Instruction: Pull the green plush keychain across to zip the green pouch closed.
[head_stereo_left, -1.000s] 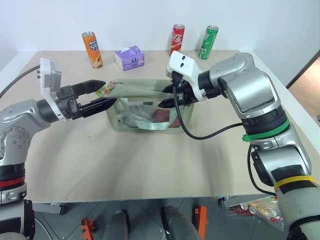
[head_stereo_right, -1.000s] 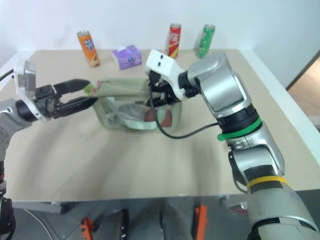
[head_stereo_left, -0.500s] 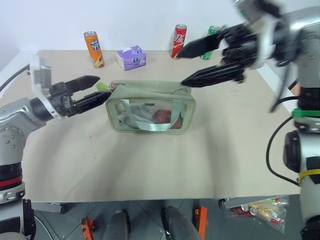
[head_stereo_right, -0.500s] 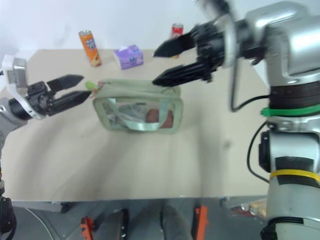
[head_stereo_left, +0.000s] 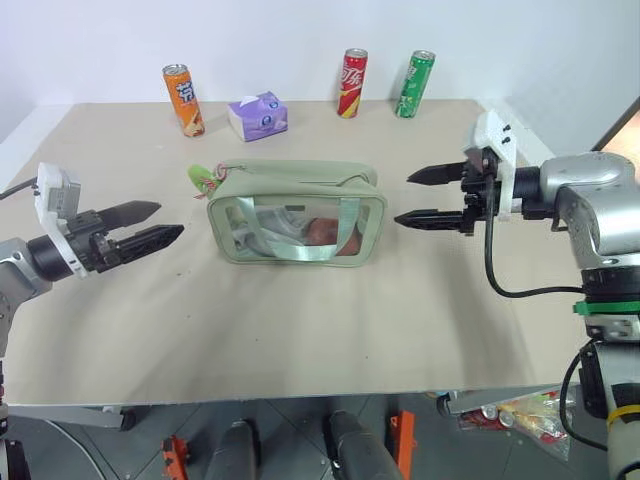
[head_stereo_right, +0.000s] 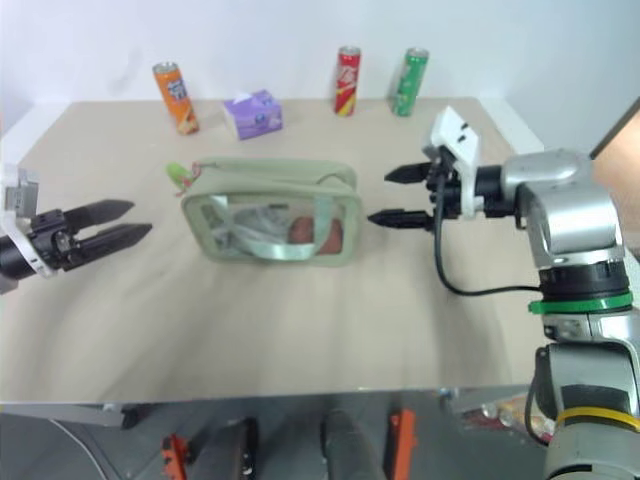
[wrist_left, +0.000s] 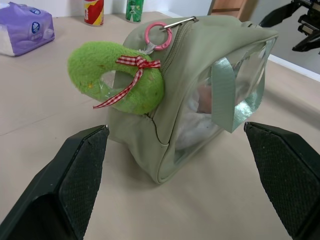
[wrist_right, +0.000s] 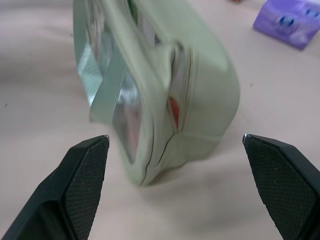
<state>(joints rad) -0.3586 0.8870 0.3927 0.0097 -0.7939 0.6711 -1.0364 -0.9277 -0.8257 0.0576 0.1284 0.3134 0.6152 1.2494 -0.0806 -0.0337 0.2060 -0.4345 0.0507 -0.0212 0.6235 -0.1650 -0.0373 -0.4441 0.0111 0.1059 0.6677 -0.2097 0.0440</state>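
Sage-green fabric with a clear window panel: the green pouch (head_stereo_left: 297, 213) is being shown lying on the beige table (head_stereo_left: 300, 330), midway between the two arms, touched by neither. The green plush keychain (wrist_left: 118, 77), ring-shaped and tied with a red gingham ribbon, is being carried on a pink clip ring (wrist_left: 158, 34) at the pouch end nearest the left gripper (head_stereo_left: 148, 224); the zip appears, as a judgement, to be still open along the top. Contents are being seen through the window: crumpled pale packets and a reddish item, not identifiable. Left gripper is being held wide and empty, near the keychain end; right gripper (head_stereo_left: 425, 197) is being held wide and empty, just beside the opposite end. Risks being noted: the soft plush is likely to compress and slip if pinched shallowly; the light pouch is likely to slide or tip if pulled without being braced; the strap (wrist_left: 226, 99) could be caught instead of the keychain. Behind: an orange can (head_stereo_left: 184, 98), a purple tissue box (head_stereo_left: 258, 115), a red can (head_stereo_left: 353, 82) and a green can (head_stereo_left: 417, 83), all well apart from the pouch
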